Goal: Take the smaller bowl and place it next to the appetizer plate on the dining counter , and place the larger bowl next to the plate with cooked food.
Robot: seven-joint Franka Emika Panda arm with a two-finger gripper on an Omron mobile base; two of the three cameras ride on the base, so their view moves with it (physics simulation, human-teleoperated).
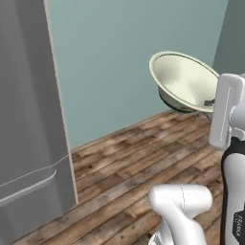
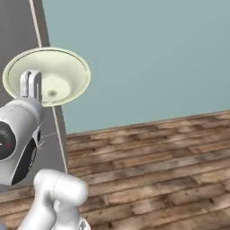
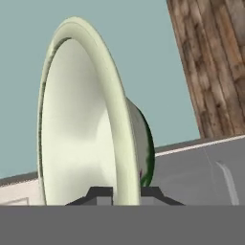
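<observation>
My gripper (image 3: 115, 194) pinches rim of wide cream-white bowl with green band (image 1: 184, 81), held high in air, tilted, near grey fridge (image 1: 28, 119). Risk: thin rim grip slips while base drives; bowl drops on wooden floor (image 2: 157, 157).

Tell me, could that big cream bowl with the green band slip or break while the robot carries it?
Maybe. The wide flared cream bowl with the dark green band looks glossy and hard, so it is probably stiff, slippery and breakable. The gripper pinches just its thin rim, with the bowl tilted above the wooden floor, so it could swing or slide out.
</observation>
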